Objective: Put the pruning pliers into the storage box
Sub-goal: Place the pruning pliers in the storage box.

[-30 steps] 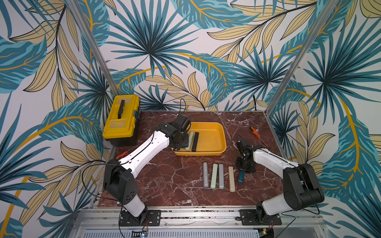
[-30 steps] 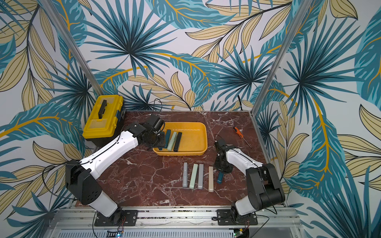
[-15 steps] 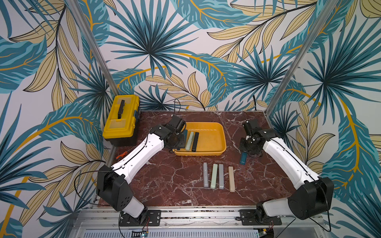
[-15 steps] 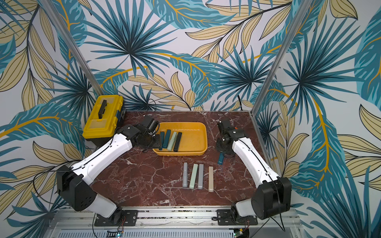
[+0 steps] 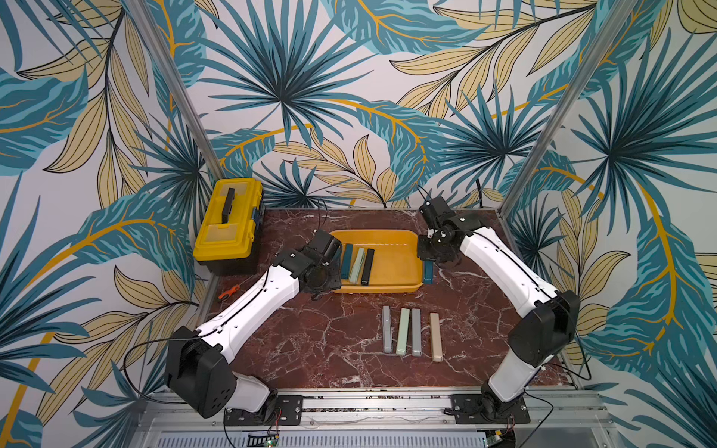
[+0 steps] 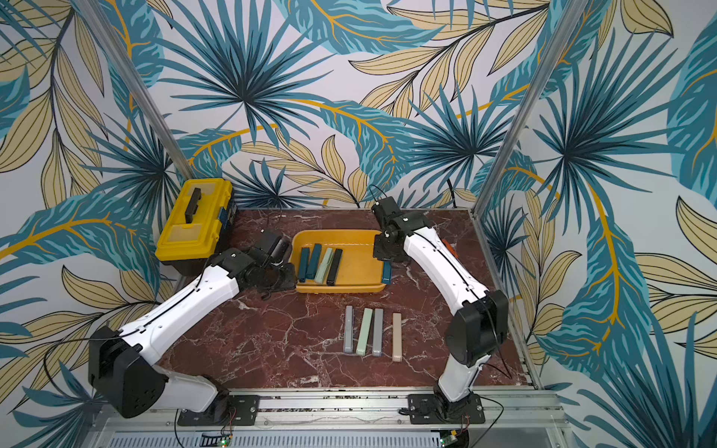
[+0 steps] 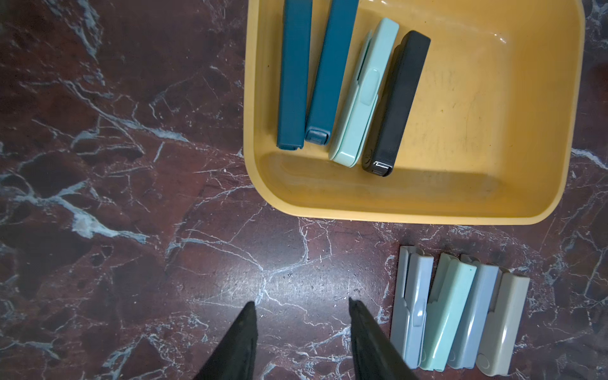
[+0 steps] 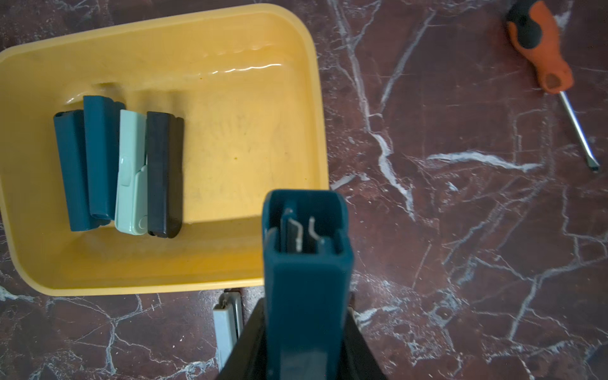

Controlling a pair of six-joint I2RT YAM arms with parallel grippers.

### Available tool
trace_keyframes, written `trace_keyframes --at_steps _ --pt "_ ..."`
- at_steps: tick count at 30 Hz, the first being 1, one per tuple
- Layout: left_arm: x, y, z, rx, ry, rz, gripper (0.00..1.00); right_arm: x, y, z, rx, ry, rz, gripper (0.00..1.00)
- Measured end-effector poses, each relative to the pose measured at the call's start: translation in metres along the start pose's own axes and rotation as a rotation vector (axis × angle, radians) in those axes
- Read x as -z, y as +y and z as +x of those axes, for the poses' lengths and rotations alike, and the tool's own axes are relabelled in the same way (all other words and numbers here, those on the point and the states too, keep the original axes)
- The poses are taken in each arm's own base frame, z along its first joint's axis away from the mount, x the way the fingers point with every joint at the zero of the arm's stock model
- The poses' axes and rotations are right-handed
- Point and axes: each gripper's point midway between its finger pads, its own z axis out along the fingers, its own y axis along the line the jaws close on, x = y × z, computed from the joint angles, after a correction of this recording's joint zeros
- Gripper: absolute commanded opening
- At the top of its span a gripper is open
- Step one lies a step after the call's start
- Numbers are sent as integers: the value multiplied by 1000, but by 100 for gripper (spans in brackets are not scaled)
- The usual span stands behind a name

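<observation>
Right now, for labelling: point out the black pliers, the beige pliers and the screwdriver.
black pliers (image 7: 396,102): left wrist view, middle of its body.
beige pliers (image 5: 436,337): in a top view, middle of its length.
screwdriver (image 8: 546,56): right wrist view, orange handle.

Top views look down; close wrist views share the storage box (image 7: 394,210)

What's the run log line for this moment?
left claw: open, empty, beside tray | right claw: shut on teal pliers, by tray rim | tray: four pliers | table: four pliers
</observation>
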Motion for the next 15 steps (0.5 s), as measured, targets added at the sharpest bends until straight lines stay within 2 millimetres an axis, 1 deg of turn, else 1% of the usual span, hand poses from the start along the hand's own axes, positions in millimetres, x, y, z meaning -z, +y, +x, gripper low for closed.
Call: trace_keyframes --at_steps 4,12,15 --pt "2 3 6 39 0 16 48 -23 22 -8 26 13 -11 25" --pt "14 2 7 81 -22 48 48 -60 49 -30 61 15 -28 25" --pt "14 2 9 96 -24 56 48 -71 60 -37 79 10 -37 25"
